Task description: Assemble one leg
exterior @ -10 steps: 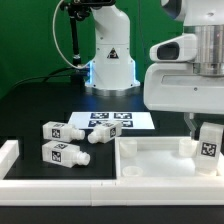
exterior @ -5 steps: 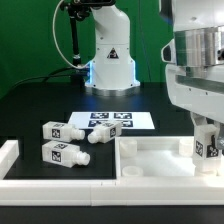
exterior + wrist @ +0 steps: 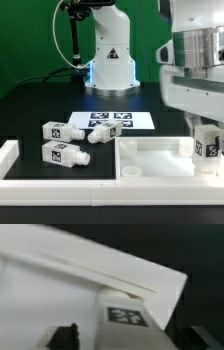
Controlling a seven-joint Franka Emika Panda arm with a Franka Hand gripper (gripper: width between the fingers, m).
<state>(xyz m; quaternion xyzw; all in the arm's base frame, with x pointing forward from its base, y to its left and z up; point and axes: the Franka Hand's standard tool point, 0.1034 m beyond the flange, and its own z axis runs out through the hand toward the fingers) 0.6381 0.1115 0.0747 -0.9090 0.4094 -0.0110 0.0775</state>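
A white leg (image 3: 207, 142) with a black-and-white tag stands upright at the right corner of the large white tray-like panel (image 3: 150, 160). My gripper (image 3: 203, 133) is straddling it from above. In the wrist view the leg (image 3: 128, 314) sits between the two dark fingers (image 3: 65, 336), with a small gap on each side, so the jaws are open around it. The panel (image 3: 60, 286) fills the background there. Three more legs lie on the black table: two at the exterior view's left (image 3: 57, 130) (image 3: 62, 153) and one near the middle (image 3: 103, 133).
The marker board (image 3: 112, 120) lies flat behind the loose legs. A white raised border (image 3: 10, 155) runs along the table's front and left. The robot's white base (image 3: 110, 55) stands at the back.
The wrist has turned about the leg and lowered slightly since one second ago. The leg stays upright at the same corner. The jaws opened slightly in the last half second.
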